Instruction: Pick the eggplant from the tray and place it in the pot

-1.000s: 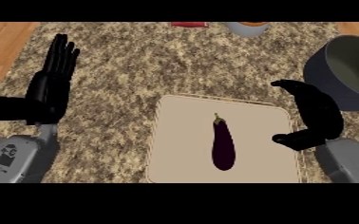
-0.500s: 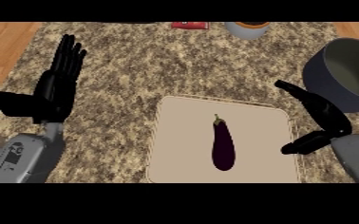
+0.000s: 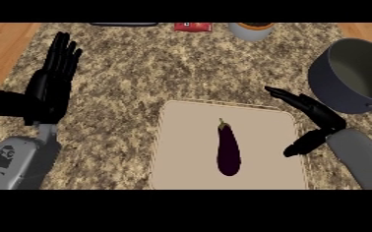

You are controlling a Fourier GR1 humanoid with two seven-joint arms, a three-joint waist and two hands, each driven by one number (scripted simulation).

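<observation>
On the tray (image 3: 181, 142), near its centre, one eggplant (image 3: 228, 149) is lying lengthwise, stem pointing far. At the tray's right edge the right hand (image 3: 317, 112) is hovering with fingers straight and thumb spread apart, holding nothing and not touching the eggplant. The left hand (image 3: 52, 81) is resting open, fingers up, at the left.

Hazards: the eggplant is looking smooth and tapered, so fingers closing near the thin stem end are likely risking a slip or roll. The pot (image 3: 341, 86) is standing just far-right of the right hand, so a low carry is risking a strike on its rim.

Count: one eggplant, one tray, one pot, two hands; along the far edge, one red packet (image 3: 193, 27), one grey cup (image 3: 251, 30), one dark flat object (image 3: 123, 24).
</observation>
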